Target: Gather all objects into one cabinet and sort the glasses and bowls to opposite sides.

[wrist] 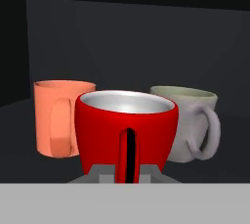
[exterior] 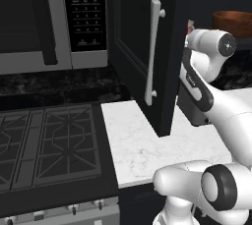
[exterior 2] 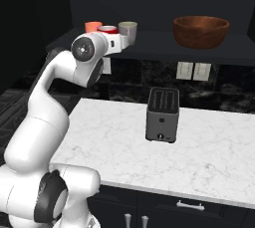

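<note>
**Red cup could bump its neighbours**

The gripper (exterior 2: 121, 44) is pinching the red cup (wrist: 126, 132) by its handle, up on the cabinet shelf (exterior 2: 149, 48). The orange cup (wrist: 57, 118) sits close at nine o'clock, the grey-white mug (wrist: 190, 123) at three. A wobble could knock them. The brown bowl (exterior 2: 200, 31) sits far right.

You had the dark cabinet shelf (exterior 2: 149, 48) across the top of the right base view — orange cup (exterior 2: 92, 26), red cup (exterior 2: 108, 29) and grey-white mug (exterior 2: 128, 29) clustered upper left, brown bowl (exterior 2: 200, 31) upper right; lower down, the marble counter (exterior 2: 114, 142) carried a toaster (exterior 2: 163, 114).
</note>
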